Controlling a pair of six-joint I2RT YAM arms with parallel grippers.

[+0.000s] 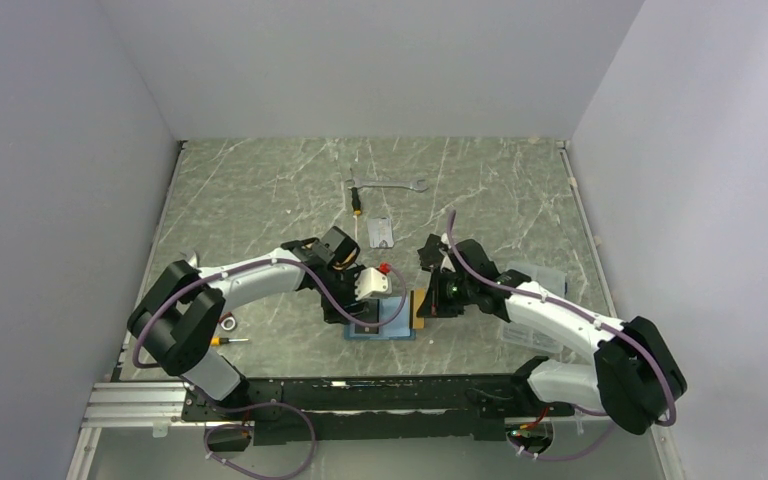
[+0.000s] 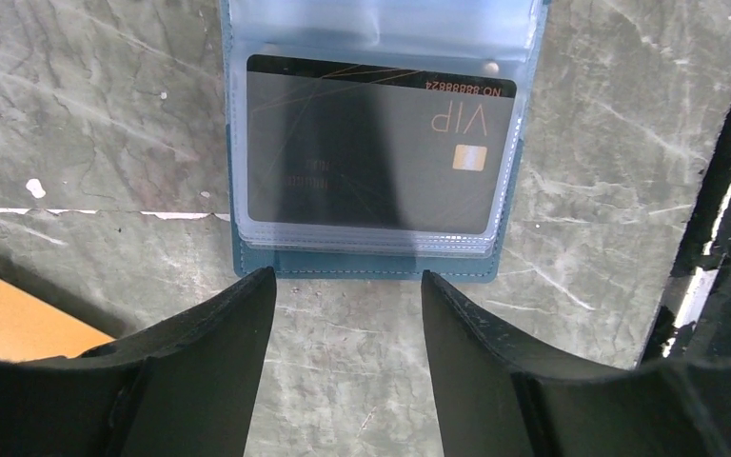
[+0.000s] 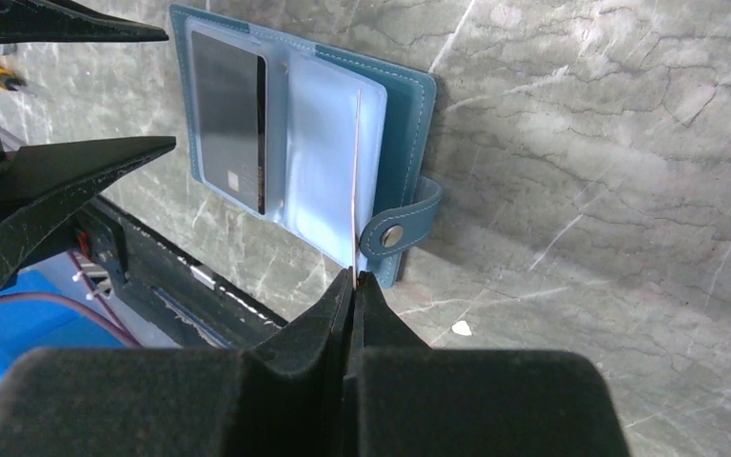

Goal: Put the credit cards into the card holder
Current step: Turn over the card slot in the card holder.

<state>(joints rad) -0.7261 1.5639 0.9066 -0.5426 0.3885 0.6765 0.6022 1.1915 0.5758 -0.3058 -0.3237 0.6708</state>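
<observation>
The teal card holder (image 1: 392,330) lies open on the table, with its stitched edge (image 2: 371,266) just beyond my left fingertips. A dark card marked VIP (image 2: 371,152) sits in its clear pocket (image 3: 231,119). My left gripper (image 2: 347,286) is open and holds nothing, hovering at the holder's edge. My right gripper (image 3: 353,281) is shut on an orange-gold credit card (image 3: 356,181), seen edge-on and standing over the holder's pale pockets beside the snap tab (image 3: 395,233). That held card (image 1: 420,305) also shows from above. Another orange card's corner (image 2: 14,314) lies at the left.
A wrench (image 1: 388,184), a yellow-handled screwdriver (image 1: 358,205) and a clear printed packet (image 1: 381,232) lie at the back. A yellow-tipped tool (image 1: 222,340) sits by the left arm. A clear container (image 1: 535,275) is at the right. The black rail (image 1: 360,385) runs along the near edge.
</observation>
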